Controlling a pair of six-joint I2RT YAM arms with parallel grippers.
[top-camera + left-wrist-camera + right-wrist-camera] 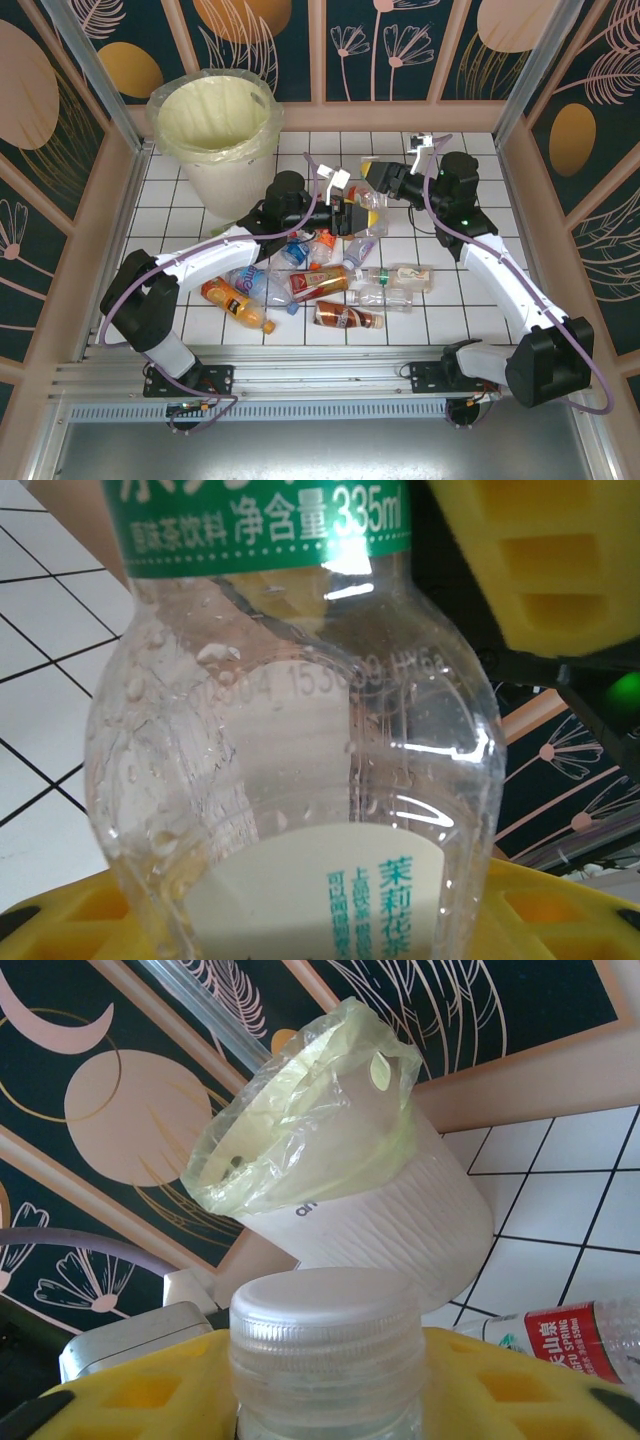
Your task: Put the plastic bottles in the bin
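A clear plastic bottle (372, 212) with a green label hangs above the tiles between both arms. My left gripper (350, 215) is shut on its body, and the bottle (300, 730) stands between the yellow fingers (70, 920) of that gripper (300, 925). My right gripper (387, 185) is shut on the neck, its yellow pads (130, 1395) on either side below the white cap (325, 1330); midpoint of this gripper (325, 1400). The bin (215, 120) stands at the back left, its yellow-lined mouth (300, 1120) open. Several more bottles (320, 285) lie on the tiles.
The loose bottles include an orange one (238, 305), a brown one (345, 317) and clear ones (395, 275). A red-labelled bottle (570, 1335) lies below the right wrist. Patterned walls and metal posts enclose the tiled floor (460, 200).
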